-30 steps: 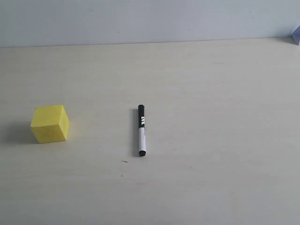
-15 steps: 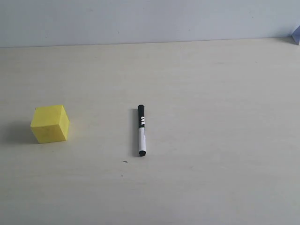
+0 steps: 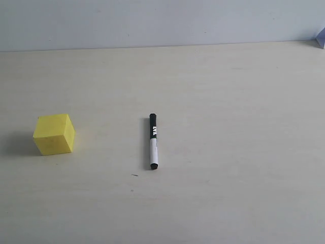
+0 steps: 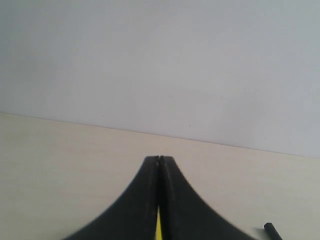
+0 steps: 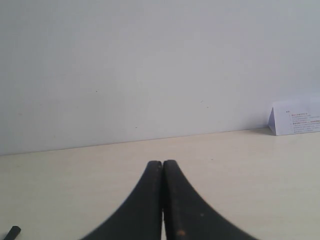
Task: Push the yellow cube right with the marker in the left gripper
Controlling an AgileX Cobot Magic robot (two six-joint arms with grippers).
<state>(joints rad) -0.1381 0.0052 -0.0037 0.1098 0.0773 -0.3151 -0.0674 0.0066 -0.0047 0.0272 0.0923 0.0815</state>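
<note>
yellow and matte, the yellow cube [image 3: 54,134] sits on the pale table [image 3: 228,152] at the left of the exterior view, one corner turned toward the camera, with a soft shadow on its left side. nothing touches it.

well apart from it, to its right and near the middle of the table, lies the marker [image 3: 153,141]. it is flat on the surface and runs roughly away from the camera, with the black half at the far end and the white barrel at the near end. the lettering sits around the middle. it lies free on the table, and no arm shows in the exterior view.

in the left wrist view the left gripper [image 4: 159,160] is clenched, its two black fingers pressed together at the tips. a thin yellow sliver shows through the slit lower down, and one black end of the marker peeks in at the frame's edge.

the right gripper [image 5: 162,162] is likewise clenched, fingers meeting tip to tip above the table.

a small white folded card [image 5: 295,122] with print too small to read stands at the far right edge of the table, against the plain grey-white wall [image 3: 152,23].
</note>
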